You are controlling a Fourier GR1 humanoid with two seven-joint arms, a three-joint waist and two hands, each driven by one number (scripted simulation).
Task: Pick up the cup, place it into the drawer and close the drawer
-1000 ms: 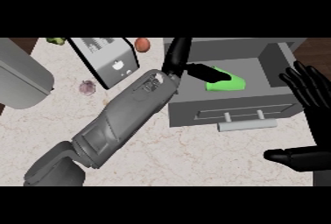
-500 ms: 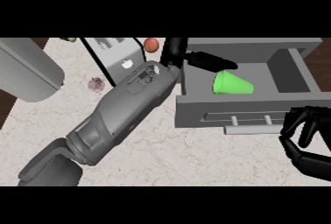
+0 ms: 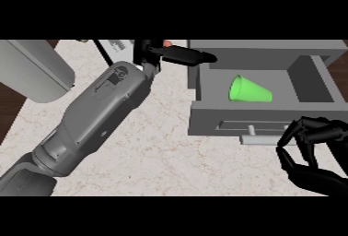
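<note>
Cup [image 3: 249,89] is lying inside the open drawer [image 3: 204,99], just right of the left hand [image 3: 178,54], whose fingers are stretching out empty. The right hand [image 3: 312,154] is curling, holding nothing, beside the handle [image 3: 262,139]; closing the drawer seems next, needing a push.

Glossy green cup [image 3: 249,90] — matt grey drawer [image 3: 262,115], marbled counter [image 3: 163,152]

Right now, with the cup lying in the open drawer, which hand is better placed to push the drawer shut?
Probably the right hand: it sits just in front of the drawer handle. The left hand is up beyond the drawer's far left corner, behind the green cup.
</note>
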